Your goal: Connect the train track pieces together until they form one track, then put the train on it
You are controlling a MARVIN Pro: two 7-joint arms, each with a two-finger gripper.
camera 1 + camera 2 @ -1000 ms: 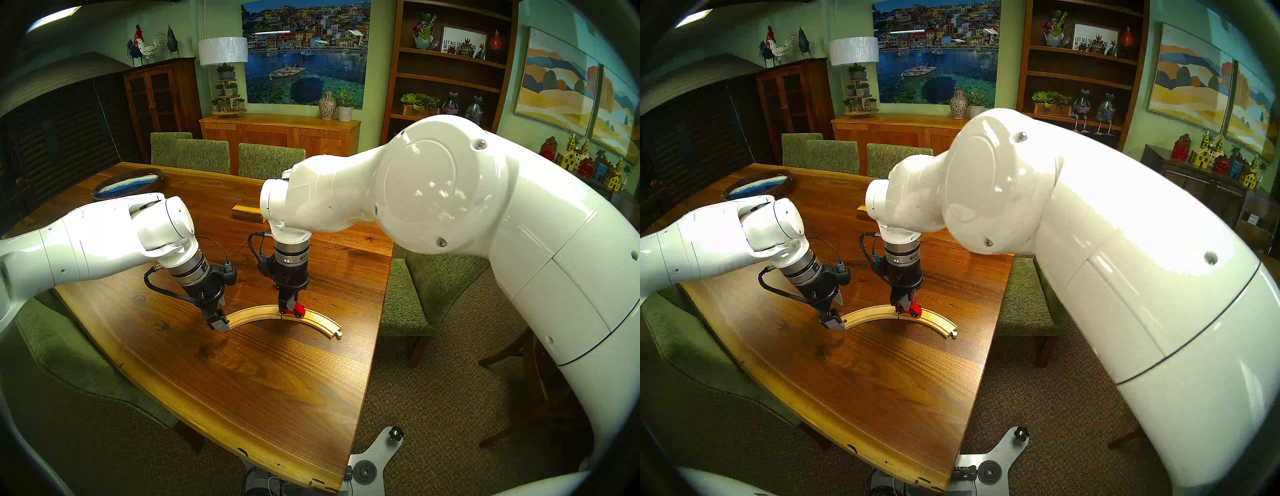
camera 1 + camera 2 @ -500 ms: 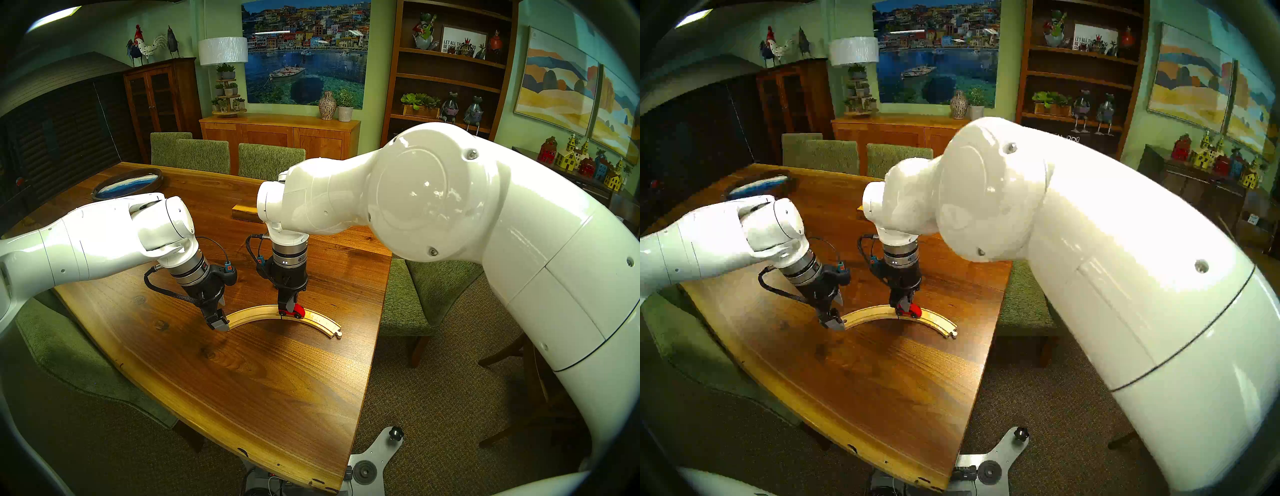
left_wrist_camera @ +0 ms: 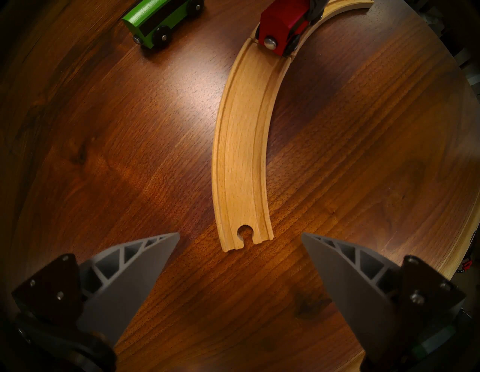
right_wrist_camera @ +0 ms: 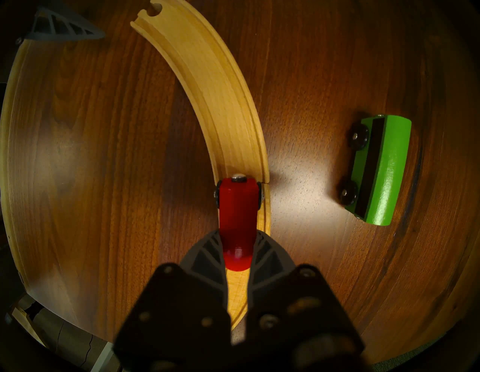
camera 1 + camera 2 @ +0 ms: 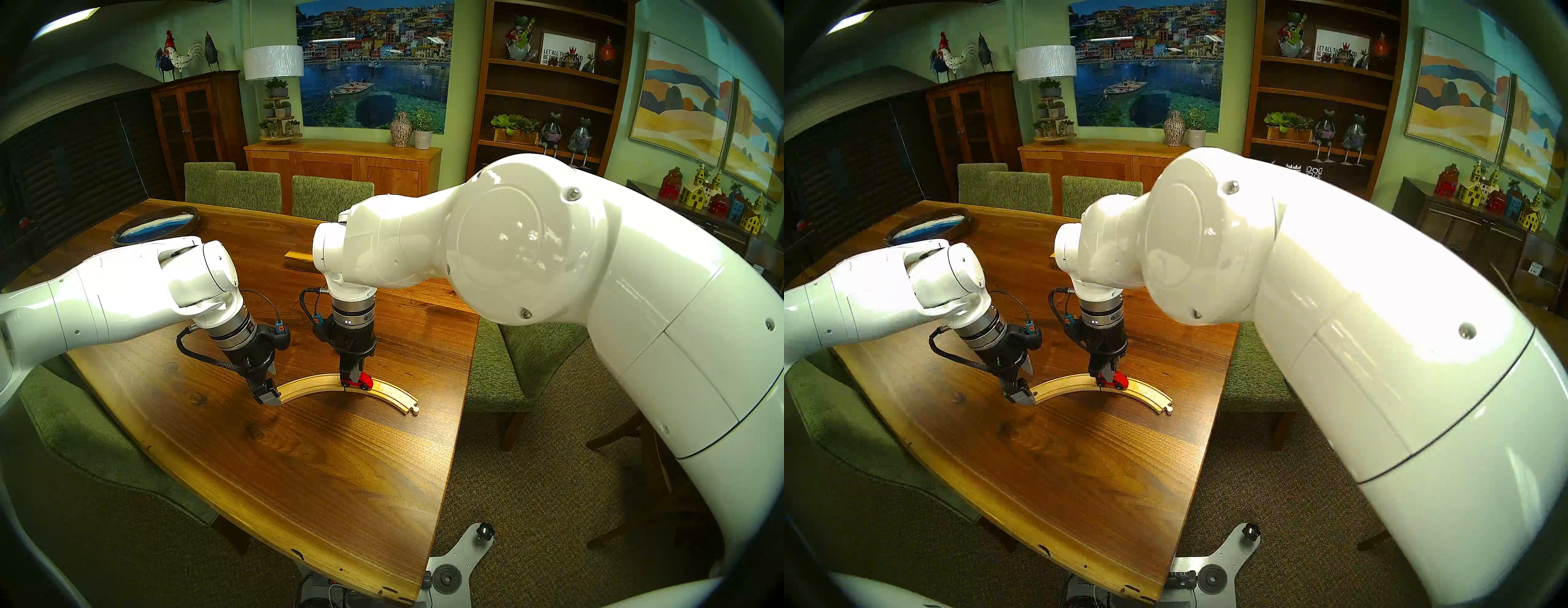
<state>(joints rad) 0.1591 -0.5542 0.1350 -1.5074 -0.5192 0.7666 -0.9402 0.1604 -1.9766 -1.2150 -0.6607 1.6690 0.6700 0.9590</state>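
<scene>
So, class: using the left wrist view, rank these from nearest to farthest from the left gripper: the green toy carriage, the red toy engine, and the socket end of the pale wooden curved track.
1. Socket end of the pale wooden curved track: just ahead of the open left gripper.
2. Red toy engine: up the track, at the joint.
3. Green toy carriage: on the table, off to the left; roughly as far as the engine, so nearly tied.

Green walls, 5 green chairs, a wooden sideboard, bookshelf and brown carpet.
</scene>
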